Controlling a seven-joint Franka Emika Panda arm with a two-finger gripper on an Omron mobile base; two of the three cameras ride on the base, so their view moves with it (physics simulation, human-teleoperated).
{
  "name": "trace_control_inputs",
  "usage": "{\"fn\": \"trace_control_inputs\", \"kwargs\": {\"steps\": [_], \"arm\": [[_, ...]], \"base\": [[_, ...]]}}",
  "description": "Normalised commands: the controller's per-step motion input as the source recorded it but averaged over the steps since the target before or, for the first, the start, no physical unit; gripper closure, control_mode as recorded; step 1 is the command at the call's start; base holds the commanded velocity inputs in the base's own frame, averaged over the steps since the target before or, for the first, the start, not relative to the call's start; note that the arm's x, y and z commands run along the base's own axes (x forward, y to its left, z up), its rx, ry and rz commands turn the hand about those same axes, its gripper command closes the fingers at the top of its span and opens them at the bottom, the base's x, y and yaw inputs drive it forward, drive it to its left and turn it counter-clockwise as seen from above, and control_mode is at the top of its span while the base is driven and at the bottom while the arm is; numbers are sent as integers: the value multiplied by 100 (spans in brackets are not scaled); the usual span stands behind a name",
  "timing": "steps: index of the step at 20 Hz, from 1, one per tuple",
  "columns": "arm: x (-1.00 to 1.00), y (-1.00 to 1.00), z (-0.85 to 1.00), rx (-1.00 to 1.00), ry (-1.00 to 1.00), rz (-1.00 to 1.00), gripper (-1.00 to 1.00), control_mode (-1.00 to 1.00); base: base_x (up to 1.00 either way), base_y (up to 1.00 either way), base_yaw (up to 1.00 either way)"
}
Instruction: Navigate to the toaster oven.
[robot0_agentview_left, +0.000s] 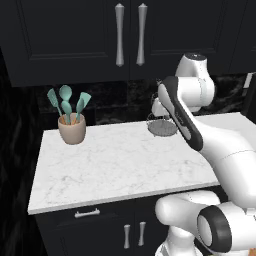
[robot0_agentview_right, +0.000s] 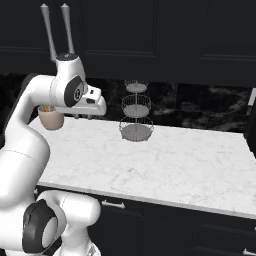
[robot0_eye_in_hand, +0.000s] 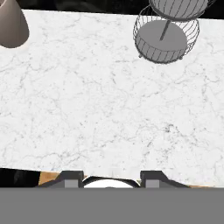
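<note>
Hand view: wire basket stand (robot0_eye_in_hand: 166, 37), utensil crock (robot0_eye_in_hand: 11, 24)

I've got a white marble bench (robot0_agentview_left: 120, 165), grey-veined and smooth. On its left stands a matt beige ceramic-looking pot (robot0_agentview_left: 72, 129) of teal plastic-looking utensils (robot0_agentview_left: 67, 102); farther right, a grey wire-metal tiered basket (robot0_agentview_right: 136, 116). Above them, matt black cabinet doors (robot0_agentview_left: 70, 35) with brushed-metal handles (robot0_agentview_left: 130, 34).

White marble counter (robot0_agentview_left: 115, 165): utensil crock (robot0_agentview_left: 72, 128) left, tiered wire basket (robot0_agentview_right: 136, 122) back.
</note>
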Motion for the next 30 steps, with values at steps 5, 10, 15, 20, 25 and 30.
{"fn": "trace_control_inputs", "kwargs": {"steps": [5, 10, 15, 20, 25, 30], "arm": [[-41, -9, -4, 0, 0, 0, -100, -100], [-72, 0, -28, 0, 0, 0, -100, -100], [-63, 0, -35, 0, 0, 0, -100, -100], [-41, -8, -20, 0, -1, 0, -100, 100], [0, 0, 0, 0, 0, 0, -100, 100], [0, 0, 0, 0, 0, 0, -100, 100]], "base": [[0, 0, 0], [0, 0, 0], [0, 0, 0], [-13, -6, -1], [-69, -44, -17], [-44, -66, -42]]}}
